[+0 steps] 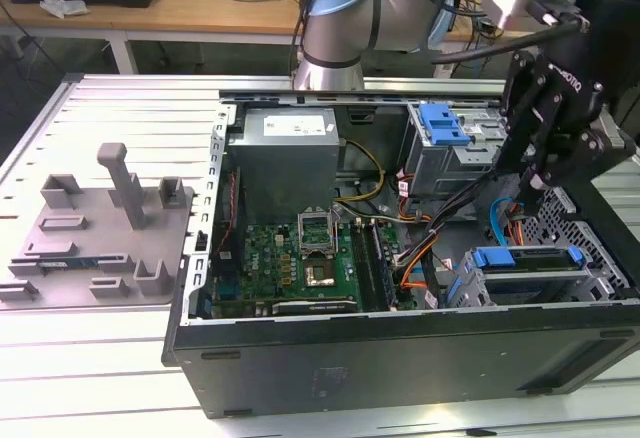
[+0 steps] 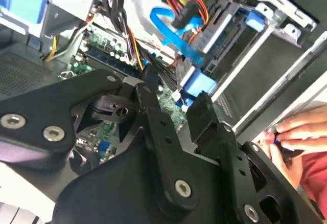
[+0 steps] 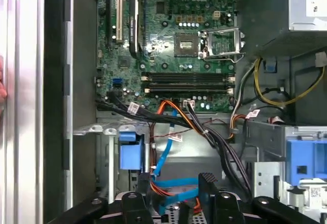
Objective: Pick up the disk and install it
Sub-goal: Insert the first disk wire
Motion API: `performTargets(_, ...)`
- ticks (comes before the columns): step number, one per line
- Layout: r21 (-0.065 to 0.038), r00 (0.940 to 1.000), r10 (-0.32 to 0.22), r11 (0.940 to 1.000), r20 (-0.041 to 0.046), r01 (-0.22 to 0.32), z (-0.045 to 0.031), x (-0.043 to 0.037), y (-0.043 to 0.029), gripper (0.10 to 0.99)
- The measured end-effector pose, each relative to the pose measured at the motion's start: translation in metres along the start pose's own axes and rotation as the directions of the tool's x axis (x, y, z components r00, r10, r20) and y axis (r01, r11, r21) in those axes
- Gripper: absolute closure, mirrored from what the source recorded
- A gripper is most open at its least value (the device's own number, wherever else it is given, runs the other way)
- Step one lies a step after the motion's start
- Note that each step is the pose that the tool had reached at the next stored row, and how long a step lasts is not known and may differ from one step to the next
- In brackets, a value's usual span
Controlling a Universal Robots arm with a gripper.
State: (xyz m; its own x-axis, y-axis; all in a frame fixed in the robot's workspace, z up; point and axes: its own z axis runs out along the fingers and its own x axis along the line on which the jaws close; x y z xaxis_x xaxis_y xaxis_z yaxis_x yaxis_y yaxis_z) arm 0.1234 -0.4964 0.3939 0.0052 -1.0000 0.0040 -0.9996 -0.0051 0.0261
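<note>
Exterior view: fingers (image 1: pixel 533 183) spread apart, seemingly empty, hovering above the cables.

Jaws apart over blue cable (image 2: pixel 172 32)

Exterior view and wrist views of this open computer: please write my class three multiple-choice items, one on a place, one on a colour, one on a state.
1. Over what does the end effector hang?
A) the table outside the case
B) the drive-bay end of the case, at the exterior view's right
C) the power supply

2. What colour is the flat data cable below it?
A) blue
B) green
C) white

3. How is the end effector?
A) shut on the disk
B) shut on a cable
C) open, empty

Answers:
1 B, it hangs above the bays.
2 A, the cable is blue in both wrist views.
3 C, cables show through the gap between its fingers.
</note>
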Motion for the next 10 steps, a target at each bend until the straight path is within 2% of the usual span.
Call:
performTargets(2,0.002,0.9985,0.055,0.9985,-0.0010,-0.055,0.0031,-0.0001,-0.0003,0.584)
performTargets(3,0.004,0.9981,0.062,0.9981,-0.0069,-0.062,0.0034,0.0000,-0.0002,0.584)
performTargets(4,0.006,0.9977,0.065,0.9979,-0.0178,-0.065,0.0034,0.0000,-0.0002,0.584)
performTargets(5,0.010,0.9961,0.067,0.9977,-0.0571,-0.066,0.0036,-0.0016,-0.0003,0.584)
performTargets(7,0.013,0.9930,0.068,0.9977,-0.0967,-0.067,0.0037,-0.0080,-0.0003,0.584)
performTargets(8,0.015,0.9899,0.069,0.9976,-0.1242,-0.068,0.0037,-0.0132,-0.0003,0.584)
performTargets(10,0.016,0.9857,0.069,0.9976,-0.1537,-0.067,0.0042,-0.0176,-0.0004,0.584)
